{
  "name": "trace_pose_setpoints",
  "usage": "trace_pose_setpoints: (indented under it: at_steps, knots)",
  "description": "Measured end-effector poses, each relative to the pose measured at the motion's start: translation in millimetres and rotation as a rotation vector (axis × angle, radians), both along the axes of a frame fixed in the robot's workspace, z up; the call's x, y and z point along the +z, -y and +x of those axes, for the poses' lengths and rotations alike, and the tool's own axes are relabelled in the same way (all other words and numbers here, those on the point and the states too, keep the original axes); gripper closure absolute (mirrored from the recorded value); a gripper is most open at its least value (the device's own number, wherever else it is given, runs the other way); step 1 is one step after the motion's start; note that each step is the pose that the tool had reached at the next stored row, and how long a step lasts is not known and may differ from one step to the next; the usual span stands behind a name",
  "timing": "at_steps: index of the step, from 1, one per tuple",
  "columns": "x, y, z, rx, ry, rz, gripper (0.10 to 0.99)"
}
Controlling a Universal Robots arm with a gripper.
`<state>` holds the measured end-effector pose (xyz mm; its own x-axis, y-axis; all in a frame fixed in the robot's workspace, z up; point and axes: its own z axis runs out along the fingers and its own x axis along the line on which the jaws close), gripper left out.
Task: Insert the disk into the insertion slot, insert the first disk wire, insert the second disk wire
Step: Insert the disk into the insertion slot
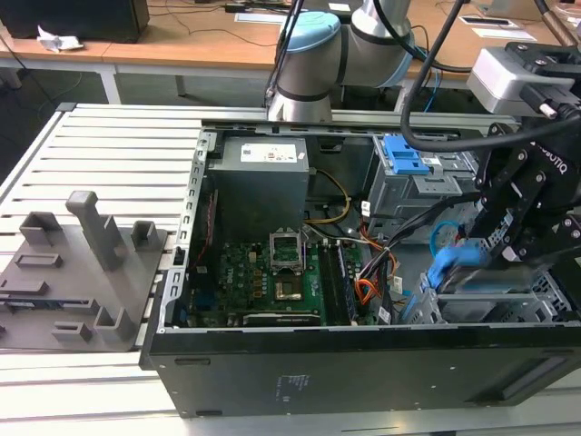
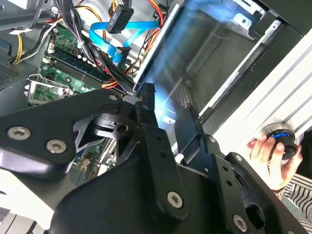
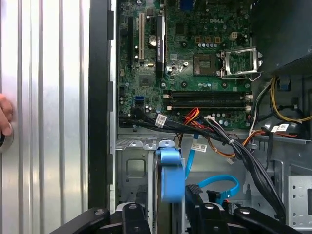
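My gripper (image 1: 497, 247) has let go of the disk (image 1: 451, 263), whose blue carrier end tilts down over the insertion slot (image 1: 495, 307), the low grey cage at the case's front right. In the first wrist view the blue carrier (image 3: 170, 175) stands between my black fingers (image 3: 195, 200), above the cage's metal wall (image 3: 130, 168). The disk (image 2: 195, 48) is blurred in the second wrist view. The second disk wire, a light-blue loop (image 3: 222, 183), lies loose beside the cage. The orange, yellow and black bundle, probably the first disk wire, ends in a dark plug (image 2: 119, 19) hanging free.
The taller grey cage with a blue latch (image 1: 407, 162) stands behind the slot. The motherboard (image 1: 272, 272) fills the case floor and black cables (image 3: 234, 144) cross near the slot. A person's hand (image 2: 270, 156) rests on a knob outside the case. A grey fixture (image 1: 77, 272) sits at the exterior view's left.
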<state>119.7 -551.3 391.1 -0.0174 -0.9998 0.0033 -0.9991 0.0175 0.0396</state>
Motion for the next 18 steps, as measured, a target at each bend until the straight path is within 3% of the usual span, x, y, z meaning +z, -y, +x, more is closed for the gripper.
trace_pose_setpoints:
  at_steps: [1,7,8,9,10,18]
  knots:
    - [-0.1,0.0,0.0,0.0,0.0,0.0,0.647]
    - [-0.1,0.0,0.0,0.0,0.0,0.0,0.647]
    - [-0.1,0.0,0.0,0.0,0.0,0.0,0.792]
    - [-0.1,0.0,0.0,0.0,0.0,0.0,0.851]
    - [-0.2,0.0,0.0,0.0,0.0001,0.0,0.973]
    - [-0.3,0.0,0.0,0.0,0.0001,0.0,0.98]
